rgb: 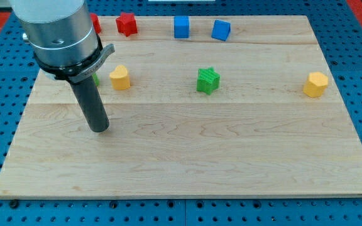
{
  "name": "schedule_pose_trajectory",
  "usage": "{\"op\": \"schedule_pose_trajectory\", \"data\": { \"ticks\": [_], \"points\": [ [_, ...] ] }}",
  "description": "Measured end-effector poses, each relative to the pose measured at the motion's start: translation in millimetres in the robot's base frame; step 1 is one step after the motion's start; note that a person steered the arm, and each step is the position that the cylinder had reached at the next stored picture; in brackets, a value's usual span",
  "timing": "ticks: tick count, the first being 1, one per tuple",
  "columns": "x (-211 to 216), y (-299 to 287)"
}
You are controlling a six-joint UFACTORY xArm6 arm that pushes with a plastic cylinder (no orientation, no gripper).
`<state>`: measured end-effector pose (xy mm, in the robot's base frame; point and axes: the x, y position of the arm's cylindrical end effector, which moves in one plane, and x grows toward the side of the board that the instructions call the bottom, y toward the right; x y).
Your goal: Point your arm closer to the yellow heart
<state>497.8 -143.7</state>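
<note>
The yellow heart [120,77] lies on the wooden board [187,163] in the upper left part. My tip [98,128] rests on the board below the heart and a little to its left, apart from it. The rod rises from the tip to the grey arm body at the view's top left. A green block [96,80] peeks out just left of the heart, mostly hidden by the arm.
A red star [126,24] and a partly hidden red block [95,23] sit at the top left. Two blue cubes [181,27] [220,29] sit at the top centre. A green star [208,80] lies mid-board. A yellow hexagon [316,84] lies at the right.
</note>
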Motion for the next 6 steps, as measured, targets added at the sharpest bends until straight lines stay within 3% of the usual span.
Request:
{"op": "schedule_pose_trajectory", "data": {
  "ticks": [4, 6],
  "points": [
    [1.5, 16.4],
    [-53.0, 16.2]
  ]
}}
